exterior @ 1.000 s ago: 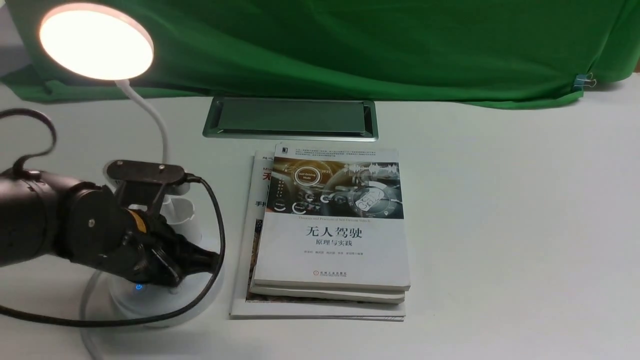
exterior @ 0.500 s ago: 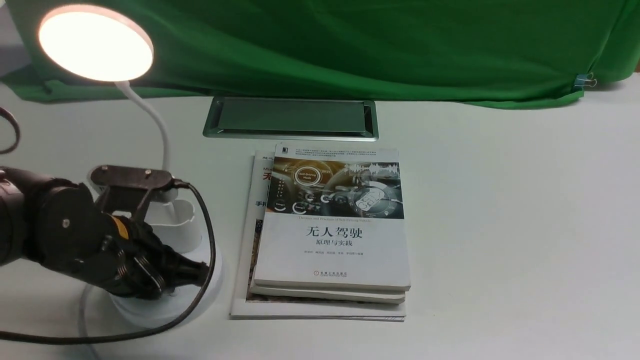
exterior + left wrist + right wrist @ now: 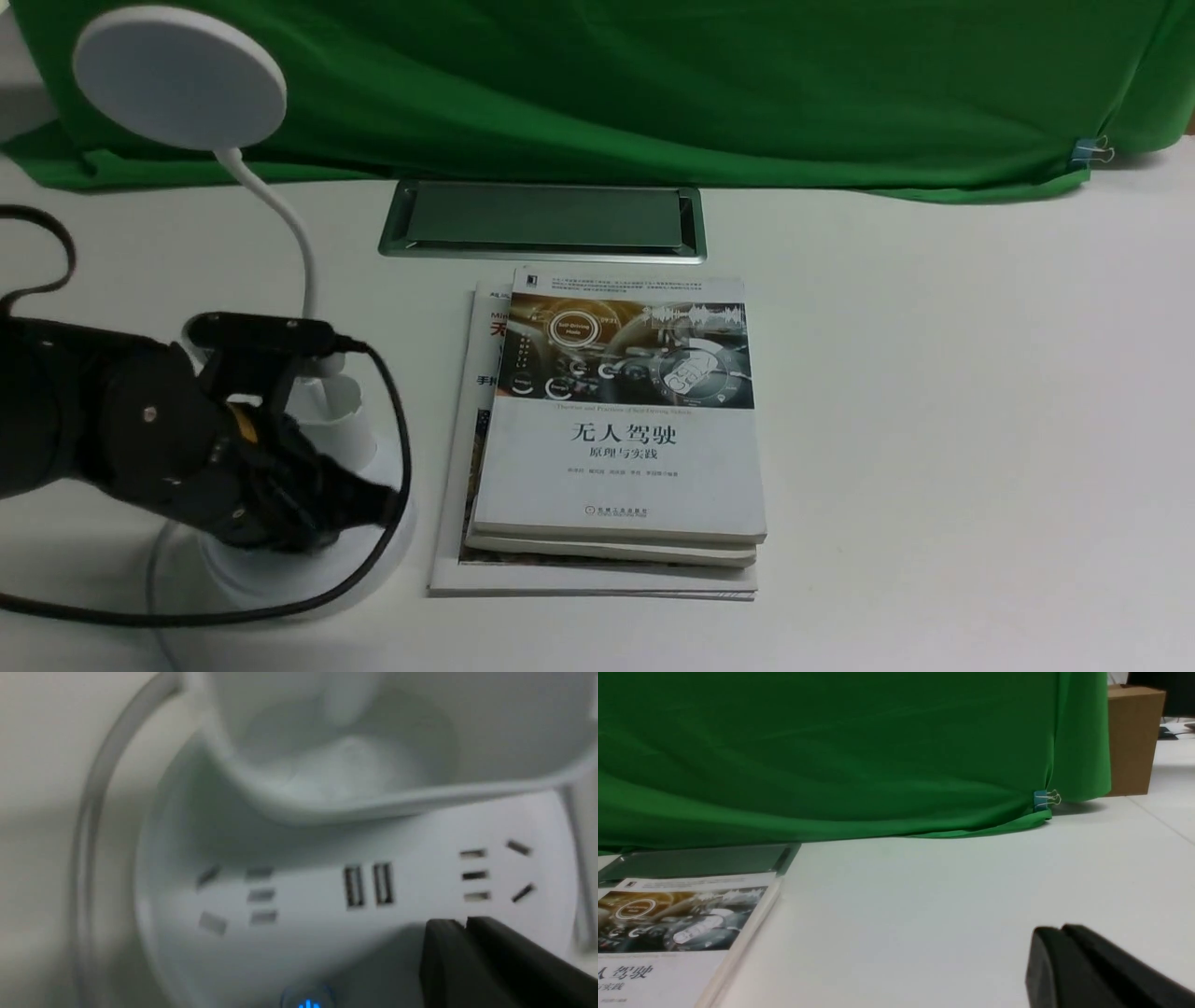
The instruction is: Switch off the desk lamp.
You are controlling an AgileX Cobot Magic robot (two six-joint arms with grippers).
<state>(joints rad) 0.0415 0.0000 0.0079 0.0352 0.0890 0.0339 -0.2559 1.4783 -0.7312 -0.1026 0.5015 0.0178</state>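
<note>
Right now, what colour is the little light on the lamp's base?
The little light glows blue; the left wrist view shows it best.

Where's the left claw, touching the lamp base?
Cannot tell. Left wrist view shows the shut left claw over the desk lamp base, contact hidden; front view is blocked.

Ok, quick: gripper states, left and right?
Left gripper: shut, holding nothing, over the desk lamp base.
Right gripper: shut, holding nothing.

My white table (image 3: 934, 420), backed by a draped green cloth (image 3: 653, 84).
A grey metal hatch (image 3: 541, 219) lies flush in the tabletop near the cloth; a blue clip (image 3: 1085, 151) pinches the cloth's right corner, near a cardboard box (image 3: 1134, 742).
</note>
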